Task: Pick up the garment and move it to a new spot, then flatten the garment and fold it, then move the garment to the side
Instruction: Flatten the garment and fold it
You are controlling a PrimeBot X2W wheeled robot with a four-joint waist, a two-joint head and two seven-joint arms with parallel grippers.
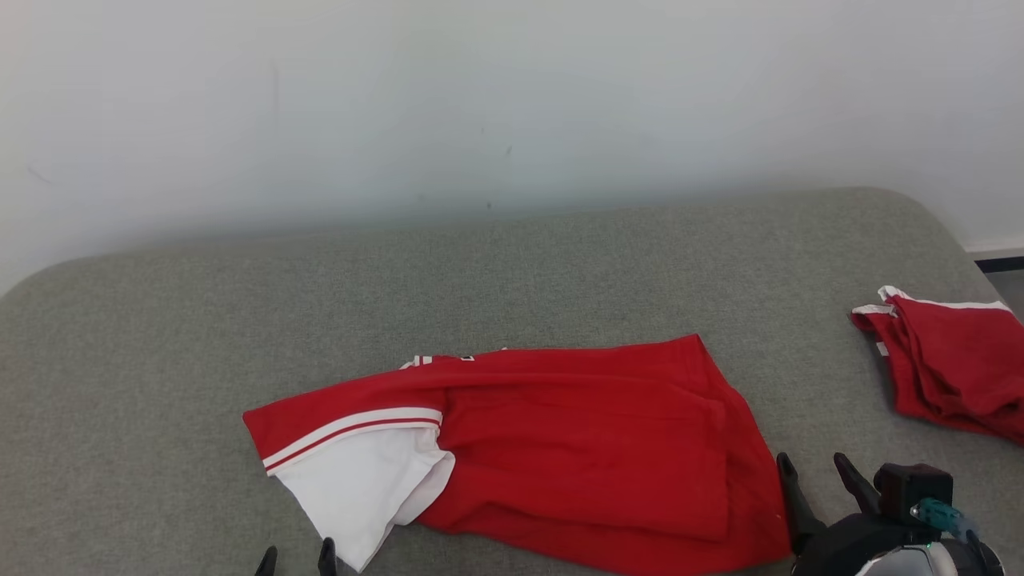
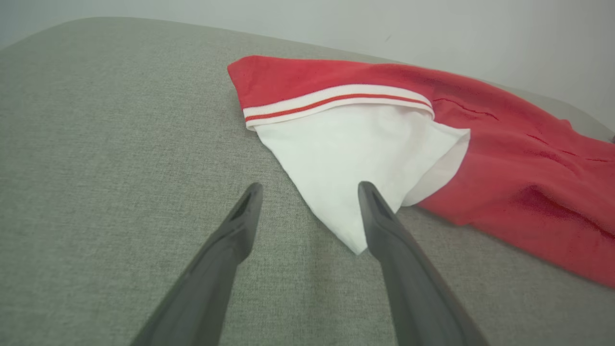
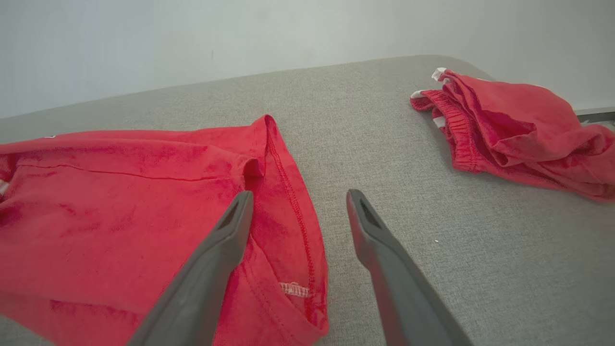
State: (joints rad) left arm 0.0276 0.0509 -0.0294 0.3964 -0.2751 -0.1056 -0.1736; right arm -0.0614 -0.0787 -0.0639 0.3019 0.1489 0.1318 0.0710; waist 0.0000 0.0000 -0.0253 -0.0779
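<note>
Surface: grey fabric bed (image 1: 560, 264), rounded corners. Two things lie on it: red shirt (image 1: 576, 448) with a white sleeve, folded over lengthwise, near the front edge at centre; second red garment (image 1: 960, 368), bunched, white trim, by the right edge, well apart from the shirt.

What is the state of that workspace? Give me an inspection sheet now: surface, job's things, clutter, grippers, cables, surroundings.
Surface: grey padded surface, fabric-covered, with rounded far corners.
Job's things: red garment lying spread out and creased; its white sleeve with a striped cuff is at the left end.
Clutter: second red garment, bunched, at the far right, apart from the first.
Grippers: left gripper open, near the sleeve's tip; right gripper open, at the garment's right hem; neither holds anything.
Cables: one with a teal plug, on the right gripper's mount.
Surroundings: pale wall behind; dark skirting at the right.
</note>
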